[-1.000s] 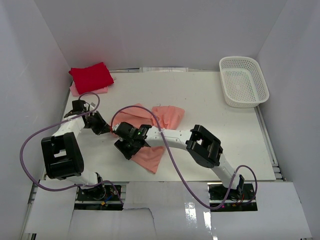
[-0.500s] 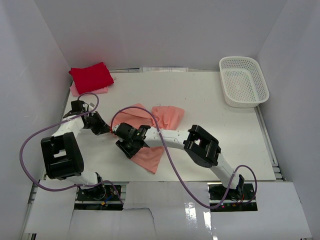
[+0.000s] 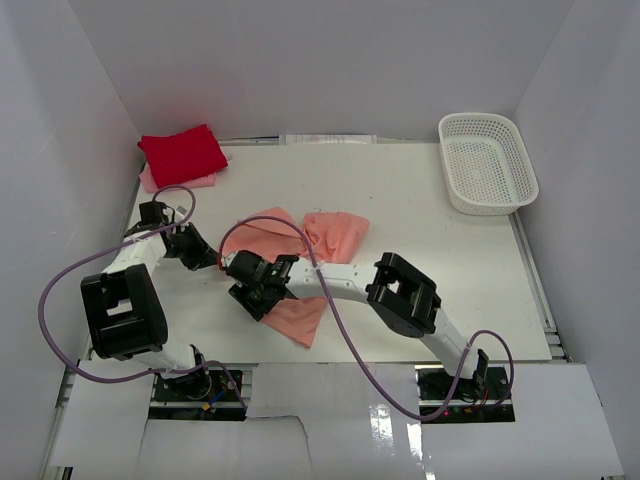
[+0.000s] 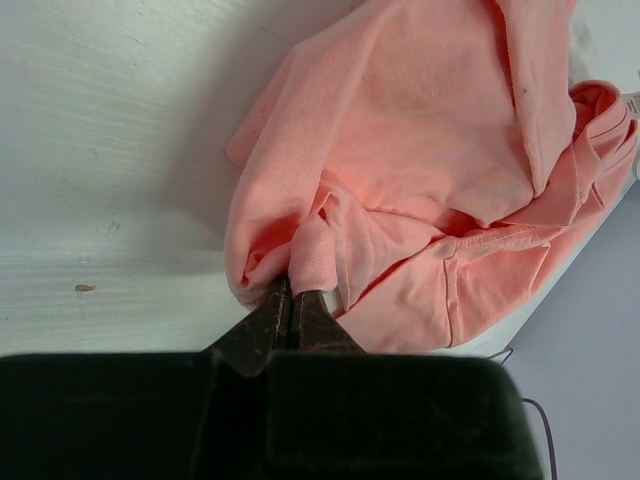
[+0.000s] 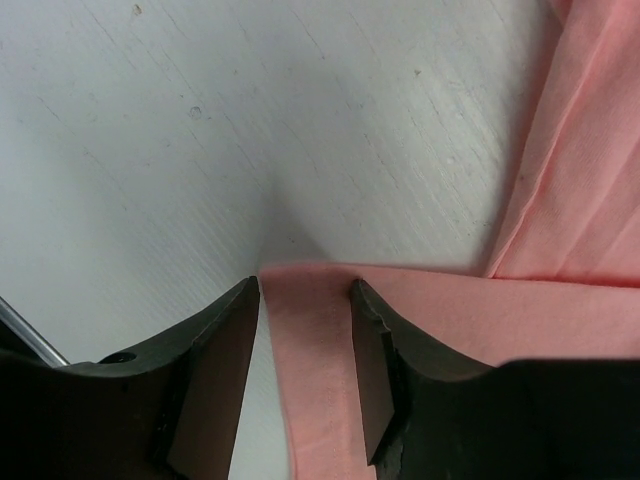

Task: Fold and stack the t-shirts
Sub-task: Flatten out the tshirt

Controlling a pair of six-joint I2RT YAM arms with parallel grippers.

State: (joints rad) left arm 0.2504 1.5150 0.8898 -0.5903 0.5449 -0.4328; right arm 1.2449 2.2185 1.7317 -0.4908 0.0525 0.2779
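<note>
The salmon-pink t-shirt lies crumpled in the middle of the table. My left gripper is at the shirt's left edge, shut on a fold of it. My right gripper is open at the shirt's lower left, its jaws on either side of a flat corner of the salmon cloth. The bright red t-shirt lies folded at the back left on top of the pale pink t-shirt.
A white lattice basket stands at the back right. White walls close in the table on the left, back and right. Purple cables loop from both arms over the left and middle of the table.
My right gripper has slid a little to the left along the shirt's lower edge. My left gripper has pulled slightly left with the cloth in it.
</note>
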